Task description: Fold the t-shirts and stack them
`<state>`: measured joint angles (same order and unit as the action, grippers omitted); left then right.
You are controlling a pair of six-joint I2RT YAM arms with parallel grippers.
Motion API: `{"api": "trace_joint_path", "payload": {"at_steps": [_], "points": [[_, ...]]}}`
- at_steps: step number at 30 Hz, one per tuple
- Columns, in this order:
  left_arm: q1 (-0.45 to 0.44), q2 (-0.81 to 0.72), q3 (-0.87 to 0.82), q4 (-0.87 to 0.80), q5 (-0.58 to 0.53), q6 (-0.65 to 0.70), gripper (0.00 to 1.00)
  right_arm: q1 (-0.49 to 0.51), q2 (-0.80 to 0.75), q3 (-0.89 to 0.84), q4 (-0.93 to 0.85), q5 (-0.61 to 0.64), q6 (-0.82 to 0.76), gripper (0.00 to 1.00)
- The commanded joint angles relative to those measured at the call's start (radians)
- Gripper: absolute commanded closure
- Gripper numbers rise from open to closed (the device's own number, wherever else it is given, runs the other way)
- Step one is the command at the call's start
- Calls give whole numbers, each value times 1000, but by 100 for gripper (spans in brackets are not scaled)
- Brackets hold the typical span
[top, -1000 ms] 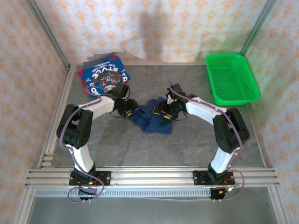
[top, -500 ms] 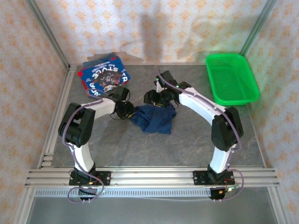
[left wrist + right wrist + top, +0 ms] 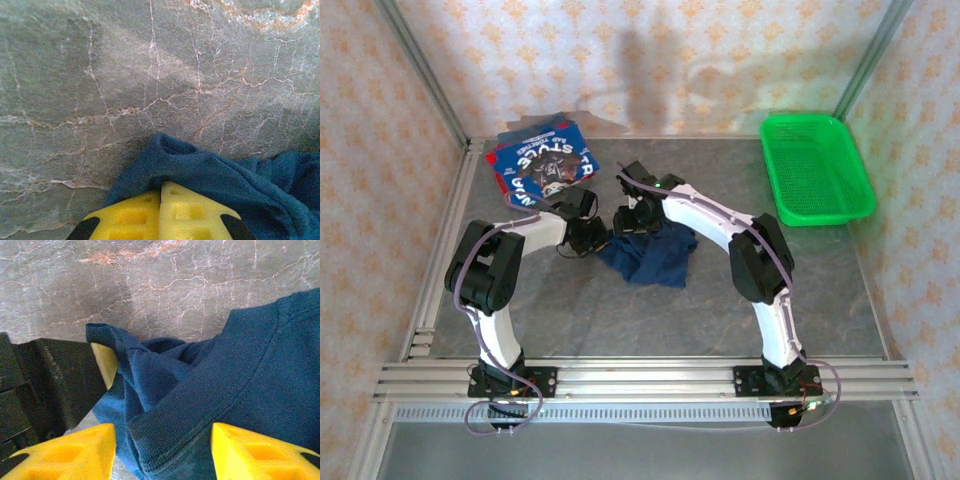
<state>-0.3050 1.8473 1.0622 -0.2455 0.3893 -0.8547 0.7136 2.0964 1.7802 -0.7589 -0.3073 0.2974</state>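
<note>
Now, with your left fingers [image 3: 135, 217] pinched on the shirt [image 3: 215, 170] edge, close your wide-open right fingers [image 3: 75, 450] on the collar rib [image 3: 200, 405], then pull flat.

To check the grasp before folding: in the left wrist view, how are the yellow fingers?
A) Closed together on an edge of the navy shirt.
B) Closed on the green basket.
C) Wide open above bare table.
A: the fingers of the left gripper are pressed together, and a fold of the navy shirt comes out right at their tips.
</note>
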Motion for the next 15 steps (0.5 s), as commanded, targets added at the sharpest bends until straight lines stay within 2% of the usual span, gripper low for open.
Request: {"api": "trace_joint_path", "payload": {"at_steps": [1,5,10,13,15], "points": [[7,-4,-36,-15,-9,24,95,7,32,49,-46,114,-7,52],[7,-3,-37,-14,-5,26,95,7,54,87,-74,195,8,73],[7,-26,-47,-20,-12,27,94,8,31,88,-81,219,11,100],[10,-70,-62,-13,-15,20,89,7,-32,53,-61,237,17,100],[14,-107,-69,-17,-20,17,79,6,-89,21,-44,247,16,100]]}}
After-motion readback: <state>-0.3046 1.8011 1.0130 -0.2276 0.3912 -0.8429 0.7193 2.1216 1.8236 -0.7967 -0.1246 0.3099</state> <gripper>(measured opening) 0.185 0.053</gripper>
